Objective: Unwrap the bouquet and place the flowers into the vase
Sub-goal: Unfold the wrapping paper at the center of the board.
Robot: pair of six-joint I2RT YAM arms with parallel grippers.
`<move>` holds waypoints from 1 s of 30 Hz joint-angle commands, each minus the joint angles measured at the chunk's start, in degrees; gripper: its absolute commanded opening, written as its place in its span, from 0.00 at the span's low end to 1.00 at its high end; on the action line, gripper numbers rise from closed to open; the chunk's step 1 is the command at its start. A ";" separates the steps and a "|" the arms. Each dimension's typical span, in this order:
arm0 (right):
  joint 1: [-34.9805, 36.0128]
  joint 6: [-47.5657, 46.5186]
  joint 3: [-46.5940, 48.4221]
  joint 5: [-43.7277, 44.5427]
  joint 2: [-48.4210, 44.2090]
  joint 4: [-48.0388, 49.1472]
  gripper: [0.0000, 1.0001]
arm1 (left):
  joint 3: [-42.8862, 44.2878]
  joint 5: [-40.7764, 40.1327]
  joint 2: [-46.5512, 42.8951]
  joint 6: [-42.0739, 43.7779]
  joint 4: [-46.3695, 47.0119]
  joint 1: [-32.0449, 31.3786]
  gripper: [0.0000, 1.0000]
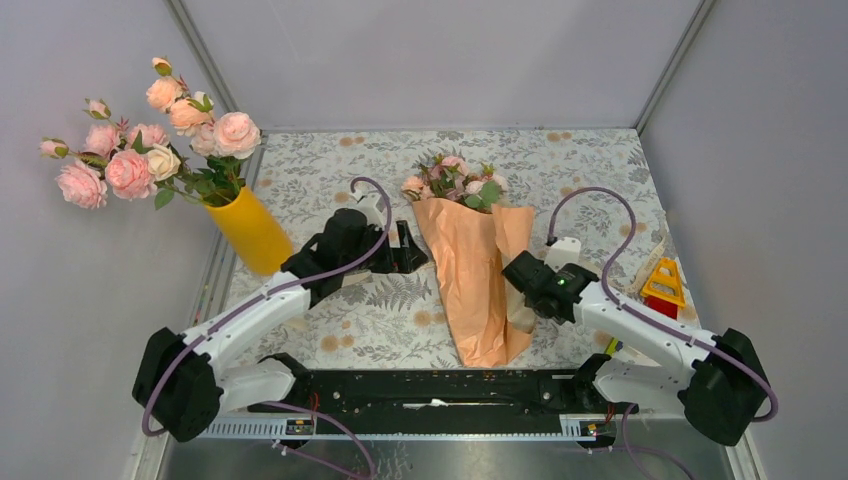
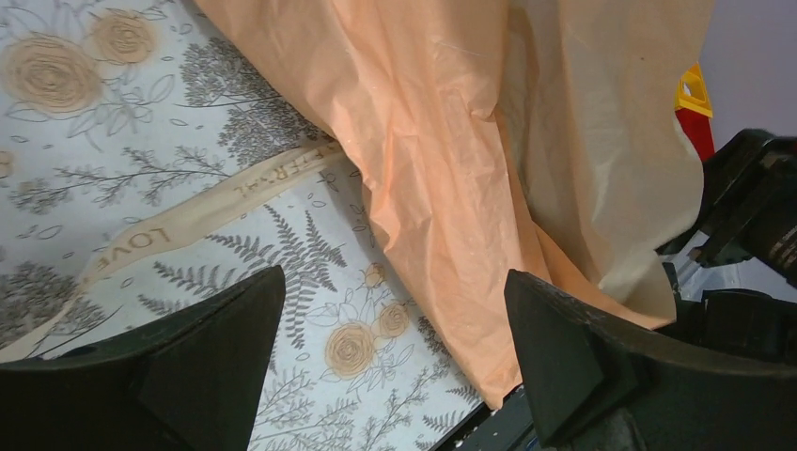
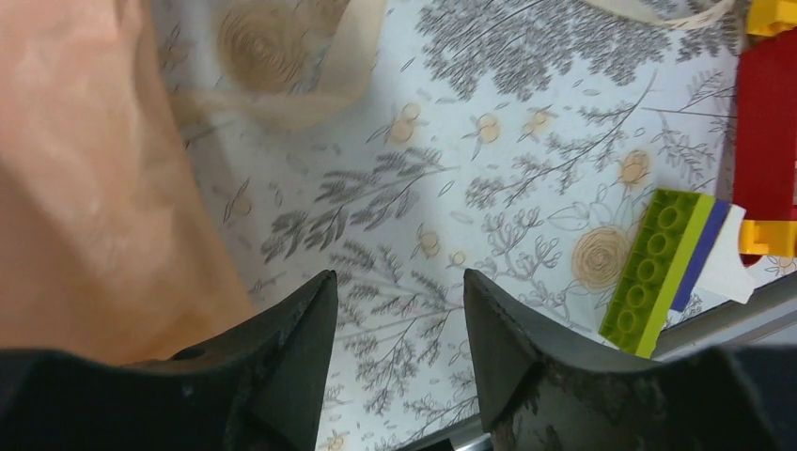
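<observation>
Peach bouquet (image 1: 478,280) wrap lies loose; we find left claw (image 2: 395,310) and right claw (image 3: 399,305) spread, empty; tugging may scatter flowers (image 1: 455,182).

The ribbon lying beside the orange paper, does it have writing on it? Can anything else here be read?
"LOVE": on the beige ribbon, left wrist view.
A second word further along it, by the paper of the bouquet: too blurred to read surely.
No other text shows.
</observation>
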 commanded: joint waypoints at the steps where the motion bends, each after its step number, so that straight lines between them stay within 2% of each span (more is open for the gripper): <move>1: -7.50 -4.09 1.18 0.46 -4.43 2.54 0.62 | 0.66 -0.57 3.62 -3.99 9.25 -1.92 0.93; 6: -8.64 -10.49 6.66 0.27 -11.29 3.12 0.70 | 0.87 0.77 6.91 -4.22 13.75 -2.88 0.90; 8: -8.61 -15.99 8.73 -5.31 -13.10 6.07 0.73 | 1.07 2.15 8.43 -4.53 16.02 -3.56 0.87; 13: -8.57 -23.38 12.87 -22.63 -15.59 13.98 0.72 | 1.74 1.00 10.81 -4.52 16.55 -4.08 0.77; 16: -8.05 -24.85 15.88 -34.97 -12.14 18.18 0.71 | 0.61 -1.18 10.00 -4.71 16.41 -3.95 0.74; 18: -5.23 -24.55 18.18 -38.71 -7.88 19.95 0.70 | 0.09 -2.49 9.25 -4.39 15.55 -3.84 0.73; 22: 5.06 -26.31 24.99 -34.60 2.98 19.50 0.70 | -1.20 -4.99 7.33 -4.14 13.18 -2.76 0.72; 30: 5.86 -19.17 27.19 -25.83 18.42 20.58 0.70 | -7.02 -6.96 -0.16 -5.43 12.63 1.45 0.71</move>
